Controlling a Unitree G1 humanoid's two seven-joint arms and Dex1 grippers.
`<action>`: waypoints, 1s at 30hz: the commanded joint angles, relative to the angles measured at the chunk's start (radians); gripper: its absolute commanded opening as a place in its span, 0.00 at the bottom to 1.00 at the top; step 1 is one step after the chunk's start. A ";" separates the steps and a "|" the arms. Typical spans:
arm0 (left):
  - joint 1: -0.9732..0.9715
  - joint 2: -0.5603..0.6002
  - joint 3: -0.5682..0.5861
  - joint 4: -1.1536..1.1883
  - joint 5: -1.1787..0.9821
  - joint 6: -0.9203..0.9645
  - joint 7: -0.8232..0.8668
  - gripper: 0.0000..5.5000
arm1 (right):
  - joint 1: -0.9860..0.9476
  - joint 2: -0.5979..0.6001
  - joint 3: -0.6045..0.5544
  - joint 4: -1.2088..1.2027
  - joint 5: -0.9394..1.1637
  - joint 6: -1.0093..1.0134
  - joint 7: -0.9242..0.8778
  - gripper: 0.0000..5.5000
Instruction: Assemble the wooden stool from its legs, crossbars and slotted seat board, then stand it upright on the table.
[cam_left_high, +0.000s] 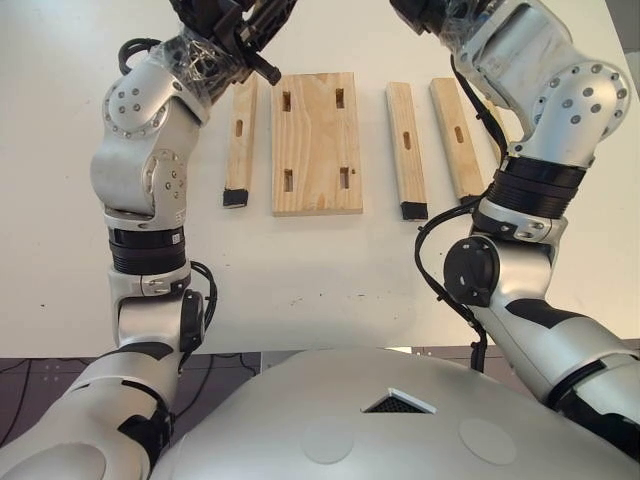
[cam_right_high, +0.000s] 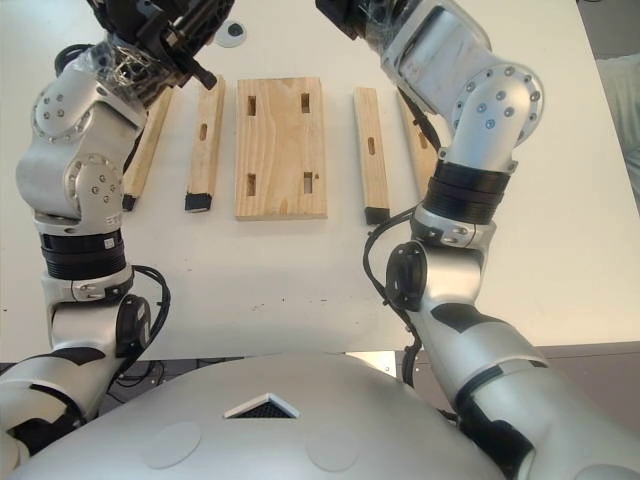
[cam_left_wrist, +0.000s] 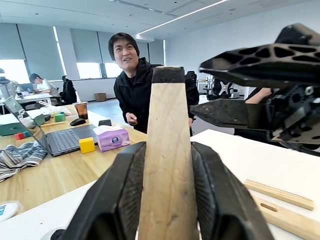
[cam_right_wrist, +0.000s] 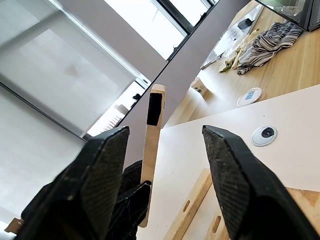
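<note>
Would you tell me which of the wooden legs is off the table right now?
The leg clamped between the jaws of the left gripper, its dark-capped end sticking out; the other legs lie flat on the table beside the seat board.

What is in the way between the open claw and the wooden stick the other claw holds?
Nothing visible. The right claw is open, and only air lies between it and the wooden stick that the left claw grips.
</note>
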 joint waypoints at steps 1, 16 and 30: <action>0.031 -0.013 -0.044 -0.029 0.015 0.015 -0.006 0.23 | -0.006 -0.006 -0.002 0.006 0.009 -0.006 -0.009 0.49; 0.033 -0.004 -0.052 -0.023 0.042 -0.001 0.006 0.23 | 0.002 -0.013 0.000 0.023 0.004 -0.007 -0.009 0.08; 0.066 0.020 -0.107 -0.004 0.104 0.018 -0.005 0.48 | 0.012 -0.010 -0.015 0.047 -0.170 -0.210 -0.114 0.08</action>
